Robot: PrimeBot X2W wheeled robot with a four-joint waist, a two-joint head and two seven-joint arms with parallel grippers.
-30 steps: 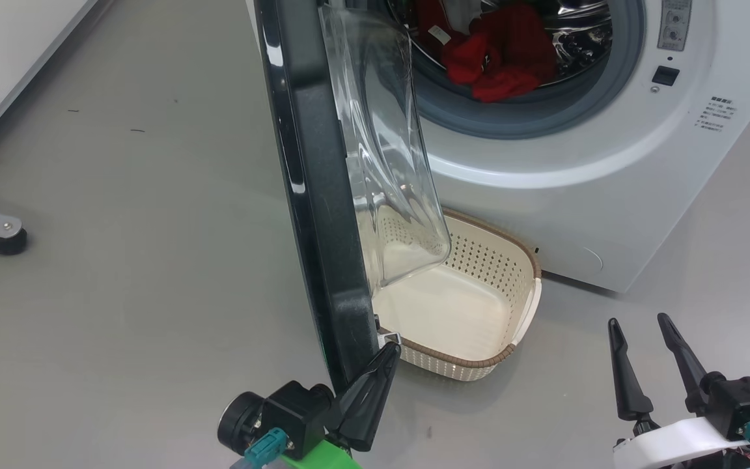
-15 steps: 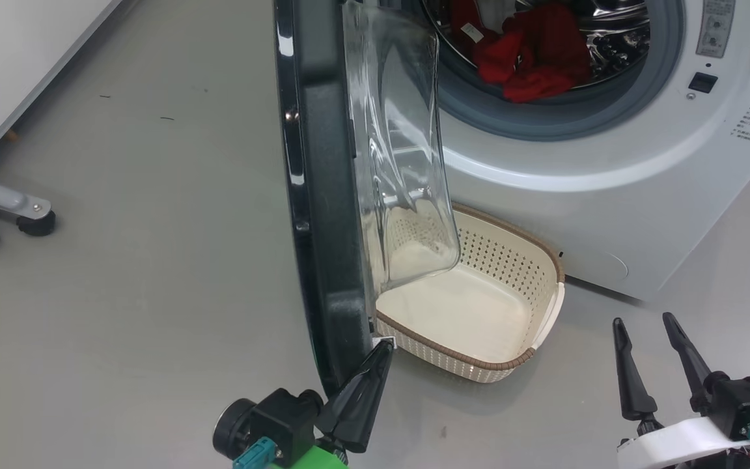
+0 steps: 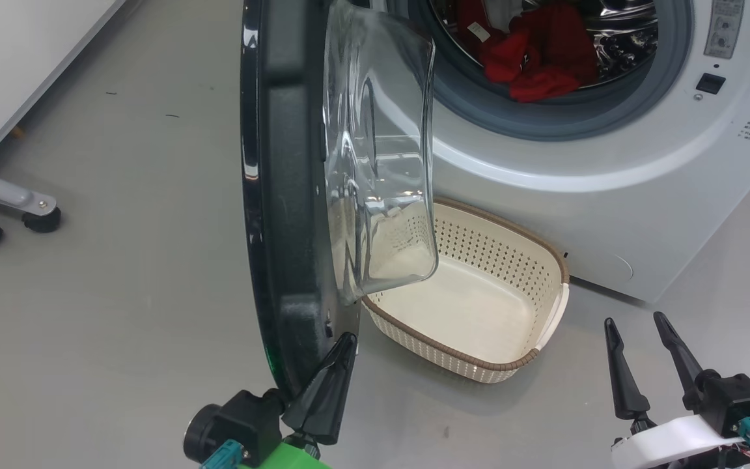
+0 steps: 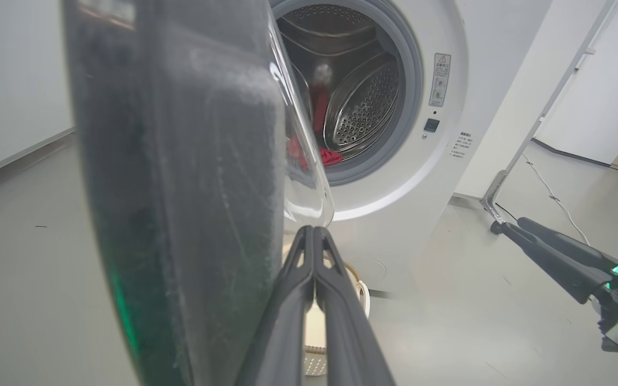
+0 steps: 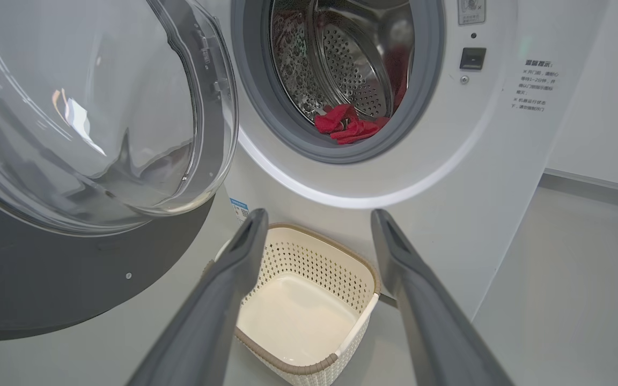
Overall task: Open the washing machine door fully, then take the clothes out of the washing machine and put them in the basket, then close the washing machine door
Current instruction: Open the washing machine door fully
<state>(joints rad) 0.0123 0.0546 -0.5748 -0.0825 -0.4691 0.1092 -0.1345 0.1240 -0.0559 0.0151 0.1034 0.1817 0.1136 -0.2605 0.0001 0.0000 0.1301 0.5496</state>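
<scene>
The washing machine door (image 3: 284, 195) stands swung out edge-on, black rim toward me, its clear glass bowl (image 3: 381, 163) bulging right over the basket. My left gripper (image 3: 347, 340) is shut, its tip against the door's lower inner edge; in the left wrist view its fingers (image 4: 314, 252) press together beside the rim (image 4: 180, 187). Red clothes (image 3: 538, 52) lie in the steel drum of the white washing machine (image 3: 609, 195). The cream basket (image 3: 544, 260) sits on the floor below the opening. My right gripper (image 3: 637, 322) hangs open at lower right, apart from everything.
Grey legs on castors (image 3: 33, 212) stand on the floor at the left, near a white wall. In the left wrist view a metal frame leg (image 4: 494, 201) and a cable lie right of the machine. Open grey floor lies to the door's left.
The door has swung further open to the left, with my shut left gripper following its lower edge. The head camera shifted slightly. My right gripper stays open, nearly still.
</scene>
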